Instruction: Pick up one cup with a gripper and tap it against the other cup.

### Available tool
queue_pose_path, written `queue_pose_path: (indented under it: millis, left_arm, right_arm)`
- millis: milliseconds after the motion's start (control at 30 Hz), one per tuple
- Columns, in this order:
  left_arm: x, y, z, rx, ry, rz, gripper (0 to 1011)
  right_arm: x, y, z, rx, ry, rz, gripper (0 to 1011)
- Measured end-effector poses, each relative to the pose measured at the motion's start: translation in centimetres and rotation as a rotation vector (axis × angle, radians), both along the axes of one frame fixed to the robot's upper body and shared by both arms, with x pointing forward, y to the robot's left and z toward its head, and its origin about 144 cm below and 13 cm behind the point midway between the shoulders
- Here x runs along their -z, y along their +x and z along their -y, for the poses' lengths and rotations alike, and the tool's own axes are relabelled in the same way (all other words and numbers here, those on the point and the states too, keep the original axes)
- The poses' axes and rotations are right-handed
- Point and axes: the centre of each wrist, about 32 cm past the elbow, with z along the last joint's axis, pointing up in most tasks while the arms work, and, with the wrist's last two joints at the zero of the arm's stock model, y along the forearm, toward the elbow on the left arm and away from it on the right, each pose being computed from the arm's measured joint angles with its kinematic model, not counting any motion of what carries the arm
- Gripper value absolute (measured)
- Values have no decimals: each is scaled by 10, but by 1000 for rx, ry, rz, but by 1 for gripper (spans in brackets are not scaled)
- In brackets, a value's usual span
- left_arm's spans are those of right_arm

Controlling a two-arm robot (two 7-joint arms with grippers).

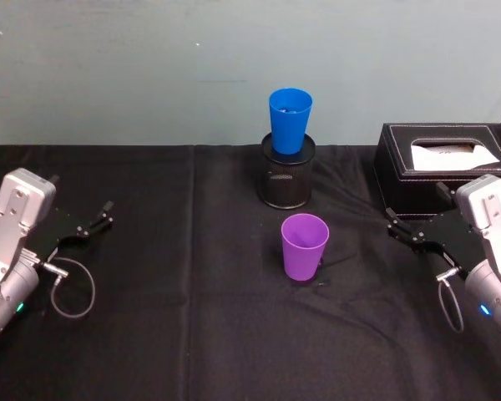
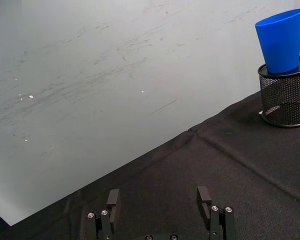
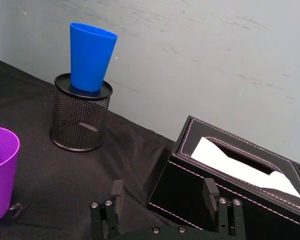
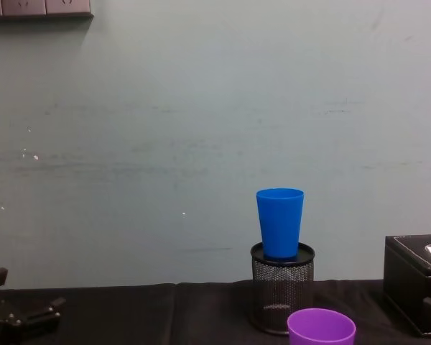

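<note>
The purple cup (image 1: 305, 245) stood upright, mouth up, on the black-clothed worktop (image 1: 192, 334) near the middle, touching neither tool. Just behind it, and a little to the robot's left, sat the black mesh pen holder (image 1: 287, 180), apart from the purple cup. The blue cup (image 1: 290, 119) stood upright w/ its base seated in the holder's top, so it rose well above the purple cup's rim; the chest view showed it the same way, blue cup (image 4: 280, 223) over the holder (image 4: 282, 291) and the purple rim (image 4: 321, 327) lower down in front. The left tool (image 1: 100, 219) lay low at the worktop's left side, well apart from both cups, pointing inward; in the left wrist view its 2 fingers (image 2: 113, 197) were spread wide, released. The right tool (image 1: 394, 227) sat at the right side, nearer the purple cup than the left one was but not touching it, just in front of the black tissue box (image 1: 438, 163); the right wrist view showed its fingers (image 3: 210, 187) likewise spread, released, w/ the box (image 3: 200, 185) close ahead & part of the purple cup (image 3: 1, 170) at the edge. White tissue showed in the box's slot. A pale grey-green wall (image 1: 150, 67) ran behind the worktop
</note>
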Motion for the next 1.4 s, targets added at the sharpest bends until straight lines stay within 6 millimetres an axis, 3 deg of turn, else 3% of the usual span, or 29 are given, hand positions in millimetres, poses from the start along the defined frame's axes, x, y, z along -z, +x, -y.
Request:
queue_pose_path:
  millis: [1000, 1233, 1400]
  left_arm:
    - [0, 0, 0, 0, 0, 0, 1000]
    - [0, 0, 0, 0, 0, 0, 1000]
    - [0, 0, 0, 0, 0, 0, 1000]
  right_arm:
    - [0, 0, 0, 0, 0, 0, 1003]
    - [11, -21, -7, -51, 1, -46, 1003]
    - [22, -39, -26, -144, 48, -87, 1003]
